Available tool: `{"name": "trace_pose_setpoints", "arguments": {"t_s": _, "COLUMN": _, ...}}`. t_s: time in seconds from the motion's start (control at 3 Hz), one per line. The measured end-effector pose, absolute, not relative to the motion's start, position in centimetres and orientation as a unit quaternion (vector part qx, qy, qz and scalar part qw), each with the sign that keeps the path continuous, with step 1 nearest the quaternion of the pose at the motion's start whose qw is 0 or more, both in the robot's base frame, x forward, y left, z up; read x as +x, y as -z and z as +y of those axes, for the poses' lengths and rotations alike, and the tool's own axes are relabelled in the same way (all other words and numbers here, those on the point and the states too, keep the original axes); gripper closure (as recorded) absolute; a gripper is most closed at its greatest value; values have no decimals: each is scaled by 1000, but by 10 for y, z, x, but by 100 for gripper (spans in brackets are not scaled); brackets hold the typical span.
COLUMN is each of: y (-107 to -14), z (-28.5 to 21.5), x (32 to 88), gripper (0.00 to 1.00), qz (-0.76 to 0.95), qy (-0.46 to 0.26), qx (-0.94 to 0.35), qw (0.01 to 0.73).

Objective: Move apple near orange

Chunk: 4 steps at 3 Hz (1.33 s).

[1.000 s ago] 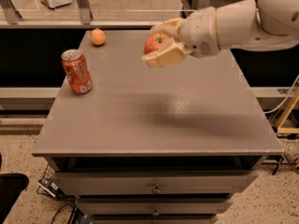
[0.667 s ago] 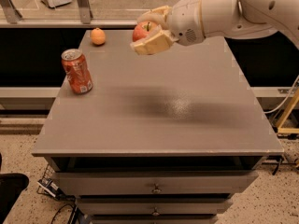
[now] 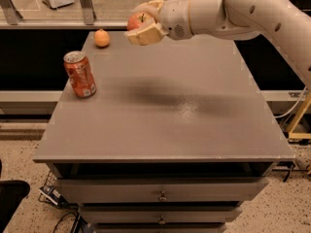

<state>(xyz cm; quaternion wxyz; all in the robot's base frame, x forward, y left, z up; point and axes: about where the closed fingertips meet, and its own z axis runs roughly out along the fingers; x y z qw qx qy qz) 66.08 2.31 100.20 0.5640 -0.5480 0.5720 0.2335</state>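
My gripper is shut on the red-pink apple and holds it in the air above the far left part of the grey tabletop. The apple's stem points up between the fingers. The small orange lies on the table near its far left corner, a little to the left of and below the held apple. The arm reaches in from the upper right.
A red soda can stands upright near the table's left edge, in front of the orange. The table is a cabinet with drawers below its front edge. A glass rail runs behind the far edge.
The gripper has carried the apple left and toward the far edge, closer to the orange. The orange and the can have not moved.
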Motion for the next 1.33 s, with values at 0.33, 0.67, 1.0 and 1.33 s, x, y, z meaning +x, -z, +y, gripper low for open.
{"name": "trace_pose_setpoints", "arguments": {"t_s": 0.33, "y": -1002, "z": 23, "x": 661, "gripper": 100, "qz": 572, "qy": -234, "qx": -548, "qw": 564}}
{"name": "trace_pose_setpoints", "arguments": {"t_s": 0.67, "y": -1001, "z": 22, "x": 688, "gripper": 100, "qz": 581, "qy": -229, "qx": -547, "qw": 558}}
{"name": "trace_pose_setpoints", "arguments": {"t_s": 1.0, "y": -970, "z": 29, "x": 738, "gripper": 100, "qz": 604, "qy": -230, "qx": -560, "qw": 519}}
{"name": "trace_pose_setpoints", "arguments": {"t_s": 1.33, "y": -937, "z": 37, "x": 780, "gripper": 100, "qz": 621, "qy": -230, "qx": -570, "qw": 486}}
